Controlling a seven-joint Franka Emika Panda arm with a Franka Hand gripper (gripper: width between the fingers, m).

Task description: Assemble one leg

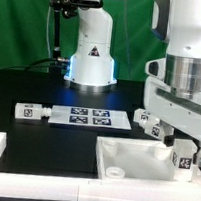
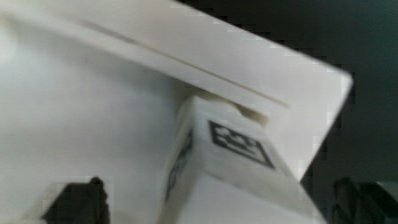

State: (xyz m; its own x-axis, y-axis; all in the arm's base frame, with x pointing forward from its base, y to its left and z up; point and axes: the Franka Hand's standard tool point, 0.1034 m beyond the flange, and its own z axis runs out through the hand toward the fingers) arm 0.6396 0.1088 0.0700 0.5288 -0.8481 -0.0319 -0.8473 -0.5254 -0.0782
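A leg (image 2: 240, 150), a white peg with a black-and-white tag, stands at a corner of the large white tray-like panel (image 2: 89, 90), its end against the panel. My gripper (image 2: 217, 205) is open. Its dark fingertips (image 2: 80, 200) stand either side of the leg with gaps showing. In the exterior view the gripper (image 1: 180, 162) hangs low over the panel's (image 1: 133, 157) corner on that view's right, with the tagged leg (image 1: 186, 161) between the fingers.
The marker board (image 1: 87, 115) lies in the middle of the black table. One loose leg (image 1: 29, 111) lies to its left in the exterior view and more legs (image 1: 147, 118) to its right. A white border rail (image 1: 3, 151) runs along the front left. The robot base (image 1: 91, 57) stands behind.
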